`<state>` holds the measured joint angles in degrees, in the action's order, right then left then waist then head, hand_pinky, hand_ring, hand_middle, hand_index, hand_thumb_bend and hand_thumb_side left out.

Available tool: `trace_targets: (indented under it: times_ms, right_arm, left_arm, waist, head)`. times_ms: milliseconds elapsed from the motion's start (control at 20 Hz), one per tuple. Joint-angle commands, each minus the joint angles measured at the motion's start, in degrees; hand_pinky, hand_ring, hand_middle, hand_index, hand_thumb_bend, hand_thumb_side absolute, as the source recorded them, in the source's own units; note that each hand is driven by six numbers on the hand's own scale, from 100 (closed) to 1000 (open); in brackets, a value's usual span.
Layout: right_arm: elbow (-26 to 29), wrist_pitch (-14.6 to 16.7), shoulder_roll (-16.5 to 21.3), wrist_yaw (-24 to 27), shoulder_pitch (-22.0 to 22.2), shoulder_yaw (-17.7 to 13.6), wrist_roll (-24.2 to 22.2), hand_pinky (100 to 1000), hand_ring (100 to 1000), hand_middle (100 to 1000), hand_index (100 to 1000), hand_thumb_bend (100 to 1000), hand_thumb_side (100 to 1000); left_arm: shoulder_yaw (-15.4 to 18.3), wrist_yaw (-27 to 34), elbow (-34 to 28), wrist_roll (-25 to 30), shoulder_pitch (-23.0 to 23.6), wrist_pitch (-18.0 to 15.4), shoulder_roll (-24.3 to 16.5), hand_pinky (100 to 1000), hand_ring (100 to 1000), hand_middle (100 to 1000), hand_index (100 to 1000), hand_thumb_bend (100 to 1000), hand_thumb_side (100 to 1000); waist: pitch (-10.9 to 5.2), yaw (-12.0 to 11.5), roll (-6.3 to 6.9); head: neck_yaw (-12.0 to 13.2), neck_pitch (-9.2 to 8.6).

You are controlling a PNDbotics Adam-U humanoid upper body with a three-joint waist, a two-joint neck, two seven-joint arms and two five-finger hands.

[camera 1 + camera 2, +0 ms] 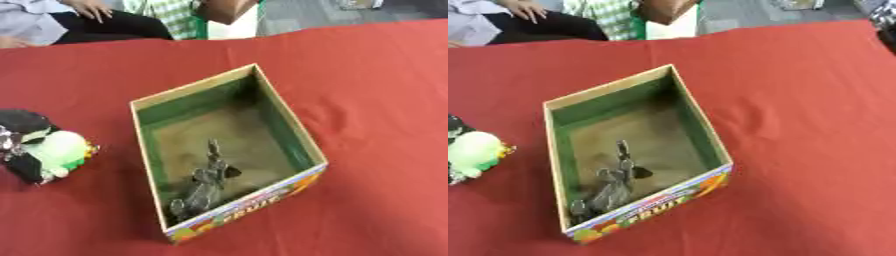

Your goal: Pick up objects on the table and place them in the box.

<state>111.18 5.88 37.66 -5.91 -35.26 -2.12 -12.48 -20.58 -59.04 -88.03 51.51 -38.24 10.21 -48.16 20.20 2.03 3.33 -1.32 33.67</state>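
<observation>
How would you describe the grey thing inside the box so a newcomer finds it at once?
Start at the open cardboard box in the middle of the red tablecloth. Look at its near end, behind the wall printed with fruit. There lies the grey toy, dark and spiky, the only thing in the box.

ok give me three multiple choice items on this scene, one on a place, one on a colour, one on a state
1. Where is the grey toy?
A. inside the box
B. on the cloth right of the box
C. in the left hand

2. What colour are the inner walls of the box?
A. blue
B. green
C. white

3. What is the left hand doing?
A. lying flat and empty
B. reaching into the box
C. curled round a pale green object

Answers: 1 A, the grey toy lies on the box floor near the front wall. 2 B, the walls show green above a brown floor. 3 C, dark fingers wrap the pale green object, left of the box over the red cloth.
</observation>
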Motion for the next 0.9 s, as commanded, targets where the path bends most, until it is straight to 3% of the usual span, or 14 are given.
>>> trace_targets:
  times_ms: [50,600,900]
  right_arm:
    - [0.24,-0.26,0.84,-0.16,-0.32,-0.82,0.03,952,917,789,864,100,1000]
    - [0.06,-0.52,0.84,-0.37,0.32,-1.0,-0.18,953,916,783,860,100,1000]
    - [0.2,-0.68,0.78,-0.14,0.25,-1.03,0.18,952,916,783,860,100,1000]
  left_arm:
    - [1.7,-0.1,-2.18,-0.21,-0.32,1.22,-1.44,386,622,638,814,133,325]
    - [5.77,5.46,-13.59,0.46,1.25,4.25,-4.84,365,583,602,703,100,410]
    - [8.77,5.8,-18.92,0.43,-0.22,6.08,-4.98,318,528,549,615,100,290]
  waist:
    - [-1.33,0.0,-0.13]
    - [-1.76,-0.32,0.16]
    - [-2.26,-0.57,0.04]
  head:
    - [-0.08,-0.56]
    - [-0.44,-0.44]
    - [-0.44,0.13]
